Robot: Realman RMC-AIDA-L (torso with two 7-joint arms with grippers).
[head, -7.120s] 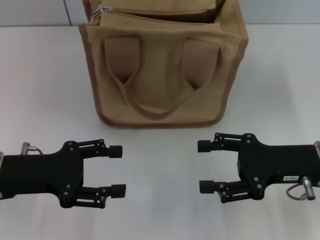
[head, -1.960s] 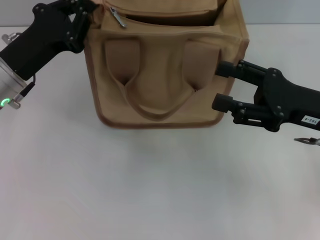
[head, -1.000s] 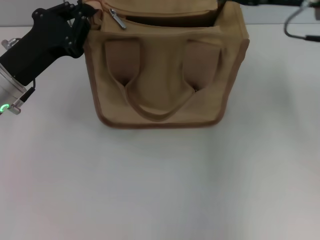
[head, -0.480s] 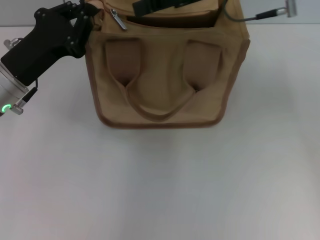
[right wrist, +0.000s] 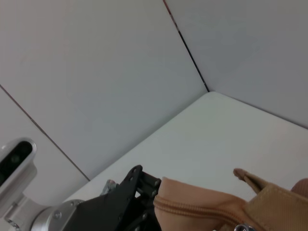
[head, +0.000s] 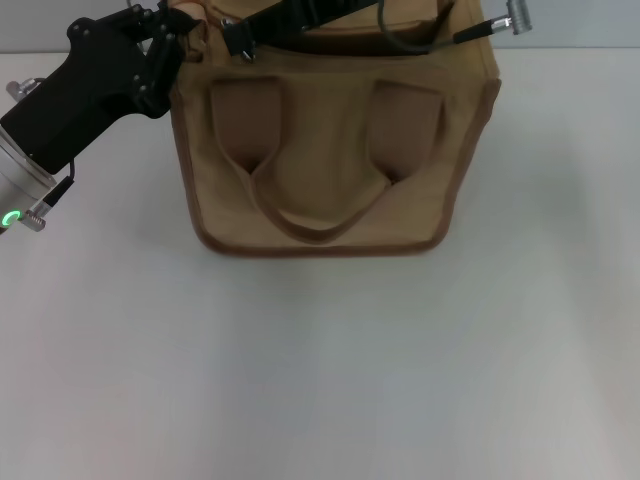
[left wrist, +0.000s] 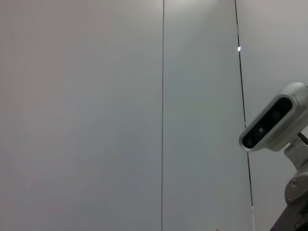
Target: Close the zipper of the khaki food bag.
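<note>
The khaki food bag (head: pixel 330 150) stands upright at the back of the white table. My left gripper (head: pixel 172 28) is shut on the bag's top left corner; the right wrist view shows it (right wrist: pixel 144 197) at the end of the fabric edge. My right gripper (head: pixel 237 38) reaches across the bag's top from the right and sits at the zipper's left end, right over the silver pull tab (head: pixel 247 51). The zipper (right wrist: pixel 192 209) runs along the bag's edge in the right wrist view, with the pull tab (right wrist: pixel 240 226) at the picture's edge. The right arm hides part of the bag's opening.
The white table (head: pixel 320 380) spreads in front of the bag. The right arm's cable and metal plug (head: pixel 505 22) hang over the bag's top right. The left wrist view shows only a grey wall and the right arm's wrist camera (left wrist: pixel 274 122).
My right arm has swung from the bag's right side up and across its top to the pull tab at the left end. My left gripper has moved up to the bag's corner and closed on it.
</note>
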